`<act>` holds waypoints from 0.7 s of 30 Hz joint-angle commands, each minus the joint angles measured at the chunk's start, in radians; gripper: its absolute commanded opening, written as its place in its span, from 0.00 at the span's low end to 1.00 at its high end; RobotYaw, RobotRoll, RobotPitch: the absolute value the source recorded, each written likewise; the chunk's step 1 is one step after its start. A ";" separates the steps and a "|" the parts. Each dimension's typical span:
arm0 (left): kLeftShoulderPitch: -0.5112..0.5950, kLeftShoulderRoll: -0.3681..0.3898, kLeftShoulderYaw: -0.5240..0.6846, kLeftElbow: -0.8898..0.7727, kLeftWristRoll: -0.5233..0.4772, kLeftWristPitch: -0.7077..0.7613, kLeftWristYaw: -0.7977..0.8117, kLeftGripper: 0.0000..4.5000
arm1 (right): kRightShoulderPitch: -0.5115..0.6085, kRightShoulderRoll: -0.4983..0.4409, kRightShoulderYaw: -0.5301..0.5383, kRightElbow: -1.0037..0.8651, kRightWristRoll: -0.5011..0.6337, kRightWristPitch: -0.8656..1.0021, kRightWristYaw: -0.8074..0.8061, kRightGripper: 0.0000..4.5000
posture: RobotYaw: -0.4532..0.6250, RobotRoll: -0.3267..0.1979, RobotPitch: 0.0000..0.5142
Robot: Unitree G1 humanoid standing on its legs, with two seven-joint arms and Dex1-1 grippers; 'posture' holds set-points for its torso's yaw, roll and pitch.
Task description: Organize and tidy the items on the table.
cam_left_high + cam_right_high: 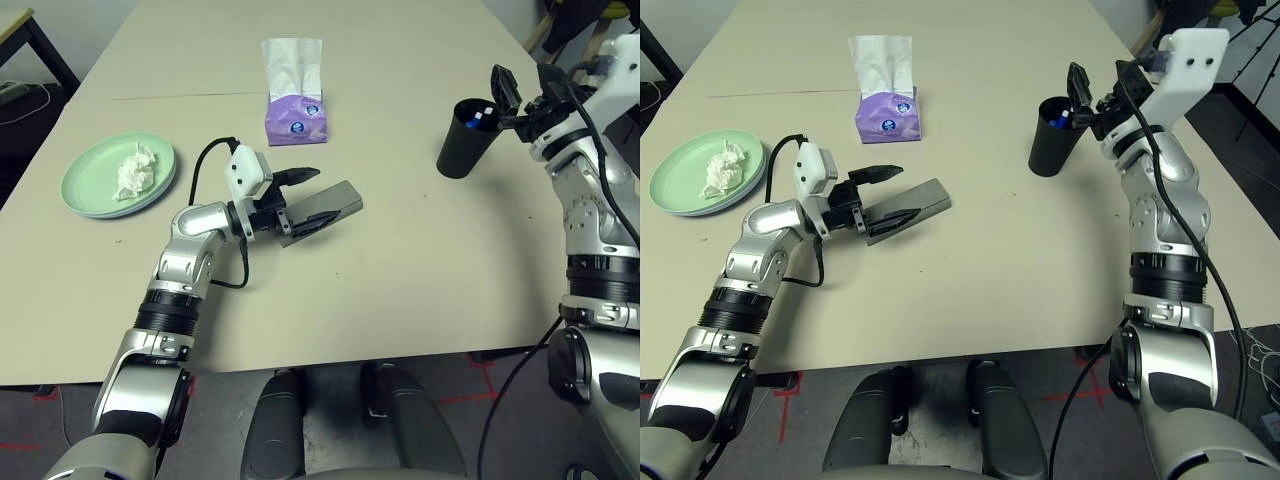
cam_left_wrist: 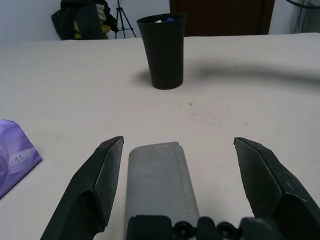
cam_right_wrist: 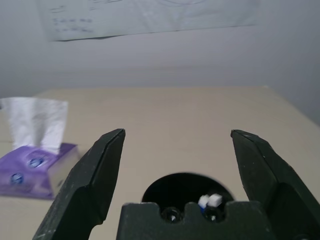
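While my right gripper (image 1: 1098,92) hangs wide over the cup (image 1: 1052,137), the case (image 1: 322,211) lies lengthwise between my left gripper's (image 1: 305,197) spread fingers.

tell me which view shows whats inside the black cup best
The right wrist view: it looks down into the black cup, showing white and blue pen ends. Both eye views show the cup from the side with a blue glimpse at its mouth; the left wrist view shows mostly its outside.

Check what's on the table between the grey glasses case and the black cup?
Nothing: bare beige tabletop runs from the grey glasses case to the black cup, seen best in the left wrist view. The purple tissue box sits off that line.
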 commanded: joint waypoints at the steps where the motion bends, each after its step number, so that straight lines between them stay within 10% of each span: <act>1: 0.018 -0.022 0.046 -0.039 -0.010 0.025 0.091 1.00 | 0.140 -0.011 0.076 -0.094 0.022 -0.013 0.141 1.00 | 0.46 0.62 0.26; 15: -0.006 -0.110 0.339 -0.029 0.150 0.103 0.944 1.00 | 0.181 0.122 0.048 0.057 -0.117 -0.183 -0.144 1.00 | 0.49 0.62 0.25; 21: 0.115 -0.041 0.397 -0.068 0.126 0.099 0.933 1.00 | 0.188 0.107 -0.007 0.136 -0.128 -0.266 -0.199 1.00 | 0.50 0.62 0.24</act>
